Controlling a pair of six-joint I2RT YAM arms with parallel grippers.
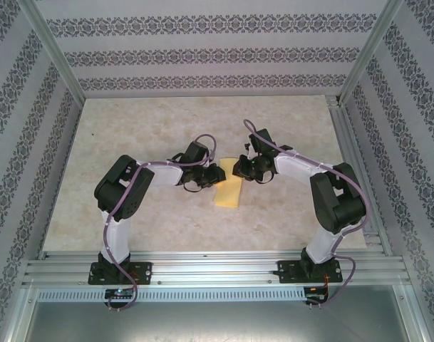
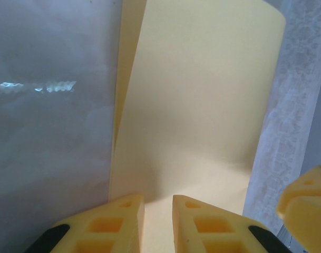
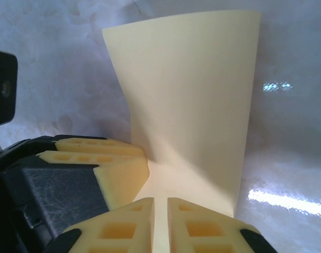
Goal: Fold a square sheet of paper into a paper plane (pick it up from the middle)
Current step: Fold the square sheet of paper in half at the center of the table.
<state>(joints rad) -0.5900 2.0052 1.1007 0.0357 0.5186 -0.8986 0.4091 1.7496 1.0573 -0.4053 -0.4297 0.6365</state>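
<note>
At the near edge of the table, the two arm bases are bolted to an aluminium rail. The left arm and the right arm each bend inward toward the middle. Just beyond their elbows, the sheet of paper shows pale yellow against the marbled tabletop. It is a narrow rectangle in outline, and its far end runs up between the two grippers. I cannot tell whether its near end rests on the surface.

The left gripper is at the middle of the sheet's left edge. In the left wrist view its yellow fingers stand almost together, with paper showing beneath the gap. A second layer peeks out along the sheet's left edge, so the sheet looks folded. The right gripper grasps the sheet from the other side, its fingers likewise nearly closed with paper between them. The left gripper's fingers sit just beside it. Past the fingertips the sheet curves gently away. Farther back, patterned walls close in the table.
</note>
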